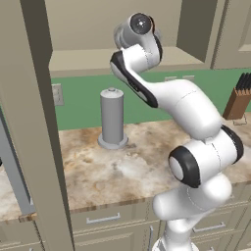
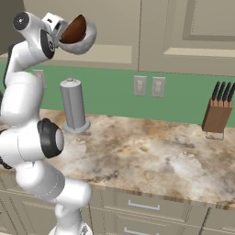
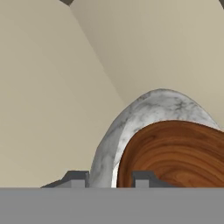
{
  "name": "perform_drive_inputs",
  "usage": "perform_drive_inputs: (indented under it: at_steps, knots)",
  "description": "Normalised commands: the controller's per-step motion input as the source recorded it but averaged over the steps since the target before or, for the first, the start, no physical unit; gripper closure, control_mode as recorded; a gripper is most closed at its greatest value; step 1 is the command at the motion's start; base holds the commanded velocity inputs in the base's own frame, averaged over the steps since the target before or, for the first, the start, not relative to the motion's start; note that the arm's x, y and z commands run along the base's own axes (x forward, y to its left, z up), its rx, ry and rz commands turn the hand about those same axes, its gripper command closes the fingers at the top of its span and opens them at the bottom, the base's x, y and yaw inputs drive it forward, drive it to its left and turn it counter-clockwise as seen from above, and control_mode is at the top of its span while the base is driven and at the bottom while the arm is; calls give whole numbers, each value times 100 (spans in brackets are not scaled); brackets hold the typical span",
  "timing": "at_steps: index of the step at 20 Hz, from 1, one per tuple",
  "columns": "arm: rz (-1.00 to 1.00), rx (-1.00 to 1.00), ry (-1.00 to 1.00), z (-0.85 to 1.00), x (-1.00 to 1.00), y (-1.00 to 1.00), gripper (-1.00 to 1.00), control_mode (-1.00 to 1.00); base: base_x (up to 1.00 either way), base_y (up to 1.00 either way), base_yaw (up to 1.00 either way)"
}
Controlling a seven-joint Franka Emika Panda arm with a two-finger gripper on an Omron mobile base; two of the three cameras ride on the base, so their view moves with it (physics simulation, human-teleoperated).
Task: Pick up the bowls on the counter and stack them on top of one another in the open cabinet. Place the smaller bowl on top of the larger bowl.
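hand view: gripper (image 3: pixel 107 179) had its two finger tips either side of the rim of the larger bowl (image 3: pixel 144 113); pale marbled wall between them, so clamped on that rim
hand view, contents: smaller bowl (image 3: pixel 175 153), brown wood-grain, sat nested inside the pale one; beige walls of the open cabinet (image 3: pixel 52 87) behind
right base view: both bowls seen from the side, brown smaller bowl (image 2: pixel 73 30) inside the grey larger bowl (image 2: pixel 87 36), tilted, held up high, well above the canister (image 2: pixel 73 105)
right base view, extras: knife block (image 2: pixel 218 114) far to the right of the canister on the counter (image 2: pixel 151 156); two wall outlets (image 2: pixel 149 86) on the green backsplash
left base view: canister (image 1: pixel 112 117) upright on the counter (image 1: pixel 108 171); cabinet shelf (image 1: pixel 83 59) above it; wrist blocked the bowls, so grip could not be told here
arm pose: folded upward, elbow bent, hand raised to the cabinet level above the canister
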Motion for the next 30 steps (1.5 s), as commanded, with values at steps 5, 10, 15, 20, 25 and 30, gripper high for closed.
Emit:
perform_drive_inputs:
  at_steps: [5, 10, 15, 20, 25, 30]
  knots:
    - [3, -3, 4, 0, 53, 12, 100, -100, 0, 0, 0]
    - [4, -3, 8, 0, 54, 13, 100, -100, 0, 0, 0]
    - [2, -4, 10, 0, 50, 11, 100, -100, 0, 0, 0]
    - [1, -5, 10, 0, 44, 10, 100, -100, 0, 0, 0]
    - [0, -3, 2, -8, 23, 1, 100, -100, 0, 0, 0]
    - [0, 0, 0, -14, 6, -1, 100, -100, 0, 0, 0]
